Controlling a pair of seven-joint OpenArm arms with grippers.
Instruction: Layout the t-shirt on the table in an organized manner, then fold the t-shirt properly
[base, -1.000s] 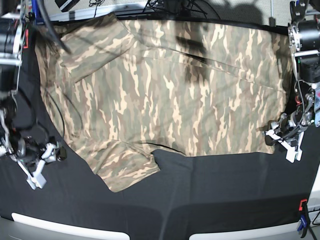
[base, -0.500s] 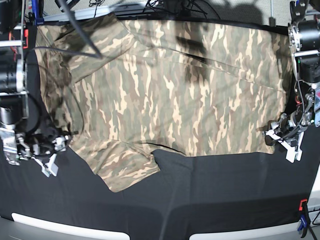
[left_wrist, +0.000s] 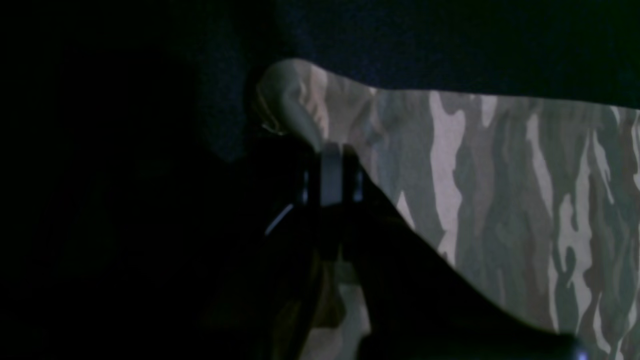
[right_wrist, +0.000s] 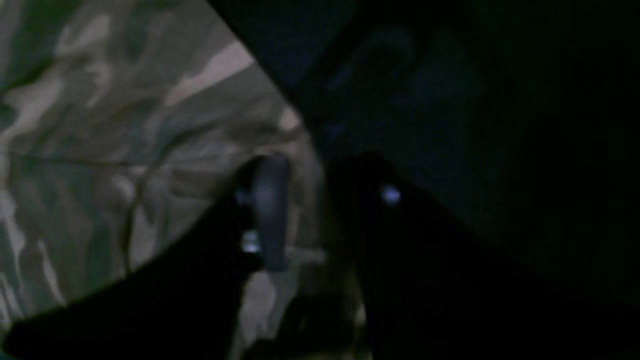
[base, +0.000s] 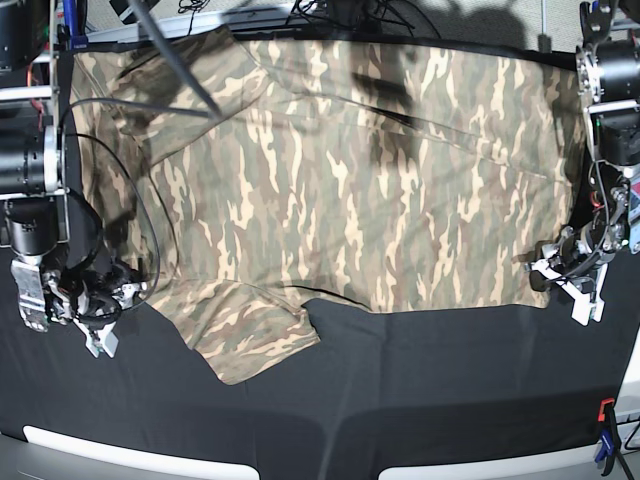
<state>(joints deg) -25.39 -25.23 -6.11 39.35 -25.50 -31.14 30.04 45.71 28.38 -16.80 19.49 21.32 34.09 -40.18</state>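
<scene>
The camouflage t-shirt lies spread flat on the black table, hem toward the right and sleeves at the left. At the hem's near corner my left gripper is shut on the fabric. In the left wrist view its jaws pinch the bunched corner of the t-shirt. My right gripper sits low at the shirt's left edge, beside the near sleeve. In the right wrist view its fingers stand partly apart astride the edge of the t-shirt, with fabric in the gap.
The right arm's body and its cables hang over the shirt's left side. The left arm's column stands at the right edge. Red and blue clamps sit at the near right corner. Cables run along the far edge.
My right gripper has come in from the near left to the shirt's left edge and its jaws have narrowed around the fabric. The left gripper and the shirt have not moved.
</scene>
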